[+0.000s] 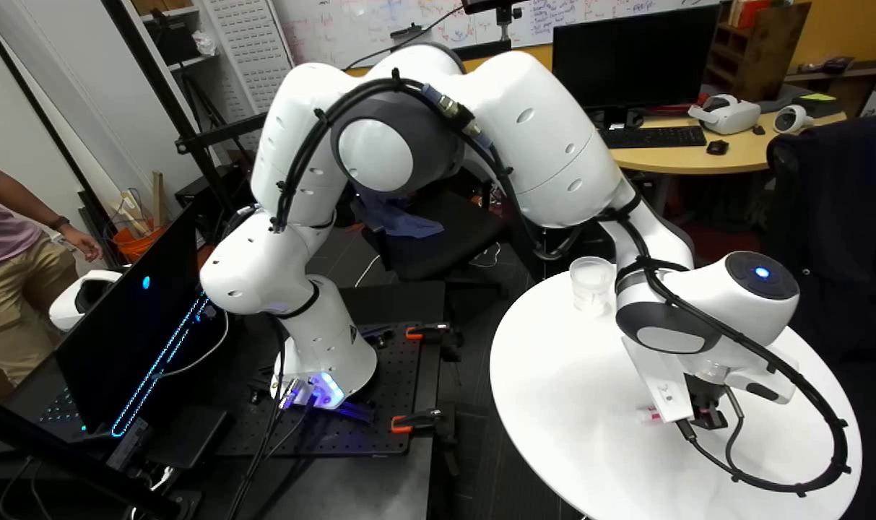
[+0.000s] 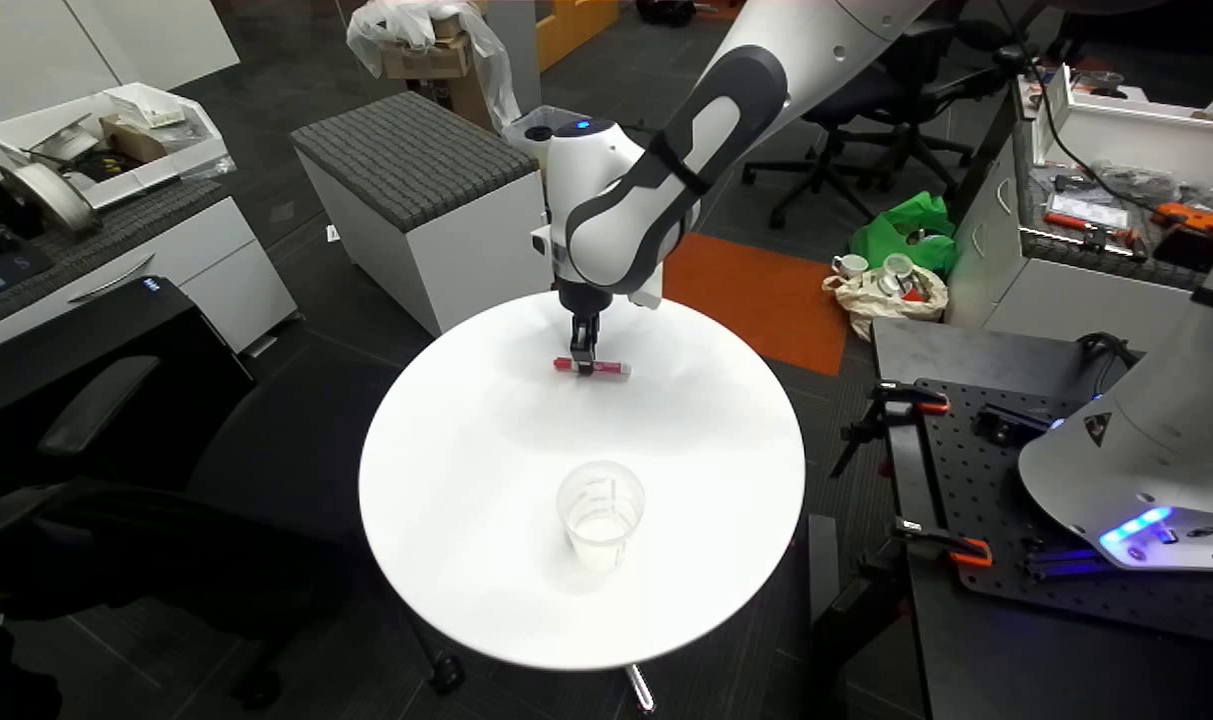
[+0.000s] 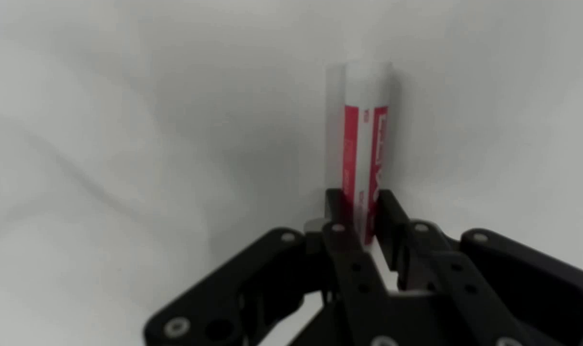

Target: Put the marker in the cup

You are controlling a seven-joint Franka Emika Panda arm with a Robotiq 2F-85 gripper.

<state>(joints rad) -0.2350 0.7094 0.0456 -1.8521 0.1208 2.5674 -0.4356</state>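
White jointed robot arm: in an exterior view it arches from its base near 8 o'clock, up through 12 o'clock, and down to its far end near 4 o'clock.
White round tabletop: spreads beneath the arm's far end in both exterior views.
Black flat computer monitor: stands well beyond the tabletop, at its 12 o'clock in an exterior view.
Black two-fingered gripper: sits at 6 o'clock in the wrist view; its fingers are parted only by the thickness of a thin red-and-white marker and pinch it from 9 and 3 o'clock.
Clear see-through cup: stands upright, wider at the rim, with faint marks on its wall; in an exterior view it sits between the tabletop's middle and its 6 o'clock edge.
Marker: held lying level, between the tabletop's middle and its 12 o'clock edge in an exterior view, well apart from the cup; pale end toward 3 o'clock, red end toward 9; whether it touches the tabletop cannot be told.
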